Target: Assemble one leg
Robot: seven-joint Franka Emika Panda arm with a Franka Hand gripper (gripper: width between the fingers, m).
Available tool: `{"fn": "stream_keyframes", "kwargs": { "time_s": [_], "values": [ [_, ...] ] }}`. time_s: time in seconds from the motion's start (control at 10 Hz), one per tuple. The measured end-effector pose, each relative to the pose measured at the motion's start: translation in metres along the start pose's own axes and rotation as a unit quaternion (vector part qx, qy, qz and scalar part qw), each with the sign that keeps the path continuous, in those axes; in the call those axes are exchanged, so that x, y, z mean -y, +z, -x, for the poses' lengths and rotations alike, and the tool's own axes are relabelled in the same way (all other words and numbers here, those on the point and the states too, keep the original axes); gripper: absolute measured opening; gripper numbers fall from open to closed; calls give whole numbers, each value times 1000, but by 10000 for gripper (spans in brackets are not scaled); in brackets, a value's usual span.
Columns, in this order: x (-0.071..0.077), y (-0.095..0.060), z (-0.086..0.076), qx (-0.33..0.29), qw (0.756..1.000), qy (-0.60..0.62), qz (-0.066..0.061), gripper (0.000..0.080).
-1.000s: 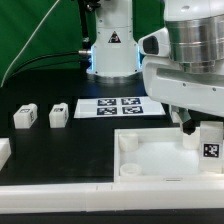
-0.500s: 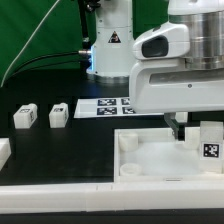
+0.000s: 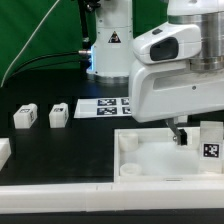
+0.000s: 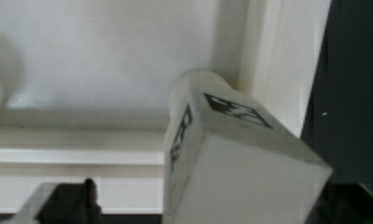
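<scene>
While the pincer [image 3: 181,133] hangs over the square panel [image 3: 150,157], its spread hidden, the leg [image 3: 210,140] stands upright between its fingers, toward the exterior view's right.

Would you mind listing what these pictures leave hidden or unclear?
- Gripper: exterior view, the arm's housing hides most of it; open or shut, unclear.
- Leg: exterior view, cut by the picture's edge; contact with the panel is hidden.
- Wrist view: leg blurred; tag unreadable.
- Marker board: arm covers part.
</scene>
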State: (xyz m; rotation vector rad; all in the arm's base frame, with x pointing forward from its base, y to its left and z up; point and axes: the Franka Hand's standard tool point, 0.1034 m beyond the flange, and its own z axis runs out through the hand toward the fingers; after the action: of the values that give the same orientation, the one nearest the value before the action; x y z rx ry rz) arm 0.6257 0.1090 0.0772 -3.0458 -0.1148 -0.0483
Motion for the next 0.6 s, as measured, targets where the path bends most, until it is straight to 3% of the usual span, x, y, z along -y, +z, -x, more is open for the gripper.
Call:
{"fn": "stream_keyframes", "kwargs": {
  "time_s": [0.1, 0.2, 0.3, 0.6],
  "values": [
    [0, 0, 0, 0, 1000, 0, 0, 559],
    [0, 0, 0, 0, 1000, 0, 0, 347],
    [0, 0, 0, 0, 1000, 0, 0, 294],
    [0, 0, 0, 0, 1000, 28, -1, 294]
  ]
}}
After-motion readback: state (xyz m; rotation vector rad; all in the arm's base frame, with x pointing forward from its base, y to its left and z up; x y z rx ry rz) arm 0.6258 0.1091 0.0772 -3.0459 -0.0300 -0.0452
